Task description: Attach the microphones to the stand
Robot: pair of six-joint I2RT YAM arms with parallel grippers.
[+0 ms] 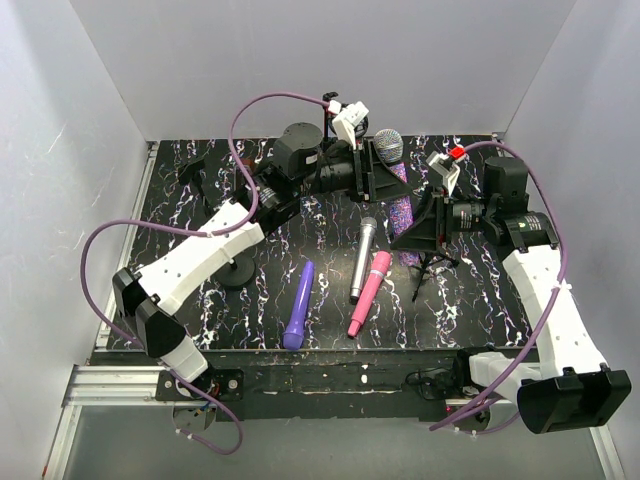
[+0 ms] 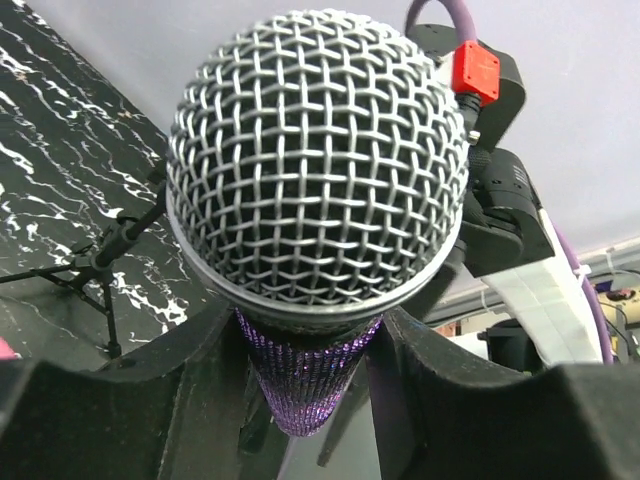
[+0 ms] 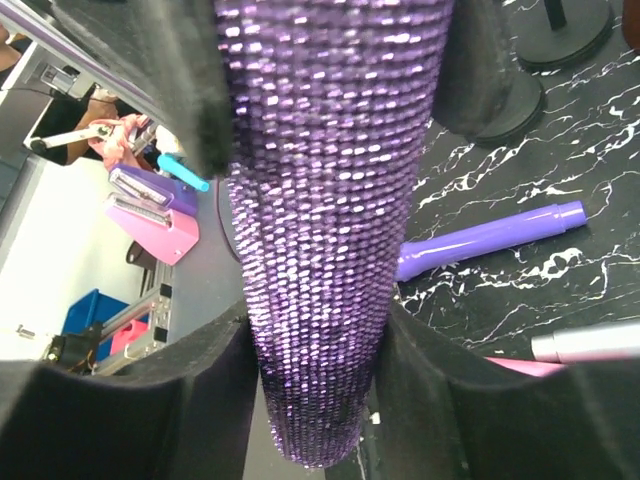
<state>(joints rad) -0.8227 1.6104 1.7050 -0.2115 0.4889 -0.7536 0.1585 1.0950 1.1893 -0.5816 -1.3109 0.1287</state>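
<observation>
Glittery purple microphone (image 1: 389, 146) at 2 o'clock, clamped by left jaws and right jaws. Violet microphone (image 1: 299, 305), silver microphone (image 1: 362, 258), pink microphone (image 1: 369, 292) lie on surface (image 1: 480, 290); none mounted.

— What encloses it?
— Plain white panels (image 1: 300, 60) at the back and both sides, evenly lit.
— And underneath?
— A black counter (image 1: 470, 290) veined with white, an aluminium rail (image 1: 100, 385) at its near-left edge, grey floor (image 1: 330, 455) below.
</observation>
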